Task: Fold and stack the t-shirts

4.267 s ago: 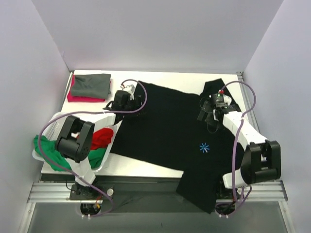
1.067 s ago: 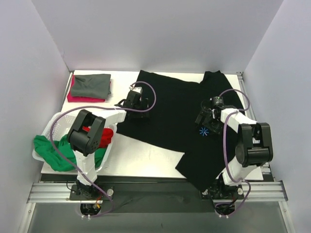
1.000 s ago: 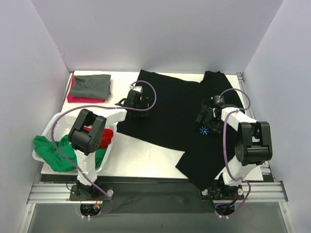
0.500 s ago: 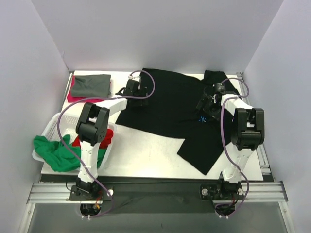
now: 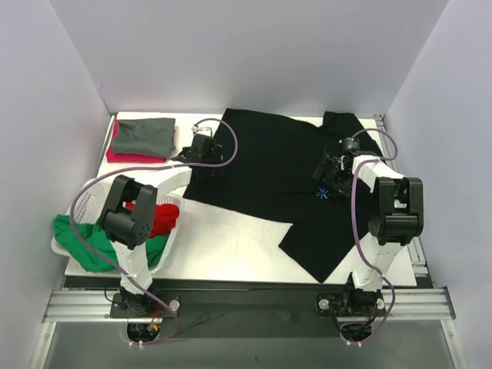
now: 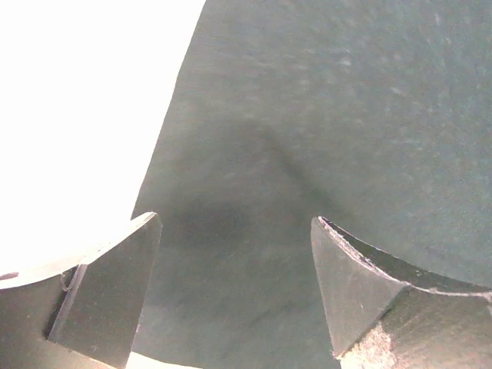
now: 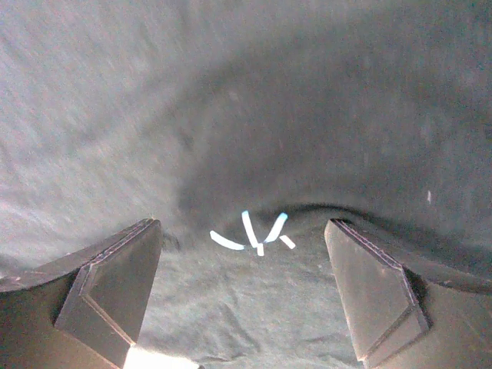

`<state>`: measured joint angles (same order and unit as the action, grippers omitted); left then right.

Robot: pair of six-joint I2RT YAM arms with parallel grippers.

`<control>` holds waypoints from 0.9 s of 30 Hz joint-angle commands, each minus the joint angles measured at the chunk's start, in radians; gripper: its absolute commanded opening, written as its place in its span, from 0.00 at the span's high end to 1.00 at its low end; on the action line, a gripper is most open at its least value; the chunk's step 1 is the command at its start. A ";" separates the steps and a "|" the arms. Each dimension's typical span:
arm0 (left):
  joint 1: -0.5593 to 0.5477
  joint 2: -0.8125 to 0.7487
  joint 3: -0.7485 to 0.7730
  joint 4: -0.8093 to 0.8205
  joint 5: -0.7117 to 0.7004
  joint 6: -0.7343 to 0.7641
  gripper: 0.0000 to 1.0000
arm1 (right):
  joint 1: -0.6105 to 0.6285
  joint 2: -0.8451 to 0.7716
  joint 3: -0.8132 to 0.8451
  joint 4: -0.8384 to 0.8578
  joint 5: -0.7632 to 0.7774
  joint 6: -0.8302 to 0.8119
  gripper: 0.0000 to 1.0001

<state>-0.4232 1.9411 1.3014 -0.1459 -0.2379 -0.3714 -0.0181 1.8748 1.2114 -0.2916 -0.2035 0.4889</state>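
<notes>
spread and empty, the left jaws hover at the 9 o'clock edge of the black t-shirt (image 5: 269, 169), the right jaws near 3 o'clock.

the black t-shirt (image 5: 269, 165) has slid back across the table (image 5: 231, 238) — its hem no longer hangs over the near edge. the left tool (image 6: 236, 223) and right tool (image 7: 242, 227) have travelled toward the far side, the starburst print (image 5: 322, 193) with them.

No legible text; light-blue starburst print (image 5: 322, 193) on black t-shirt (image 5: 269, 165).
</notes>
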 commanded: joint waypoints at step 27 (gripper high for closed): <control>0.095 -0.146 -0.165 -0.190 -0.055 0.035 0.42 | 0.012 -0.221 -0.219 -0.017 0.052 -0.032 0.07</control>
<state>-0.3546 1.8011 1.1549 -0.3397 -0.3592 -0.3504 -0.0116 1.6913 1.0008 -0.2943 -0.1787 0.4671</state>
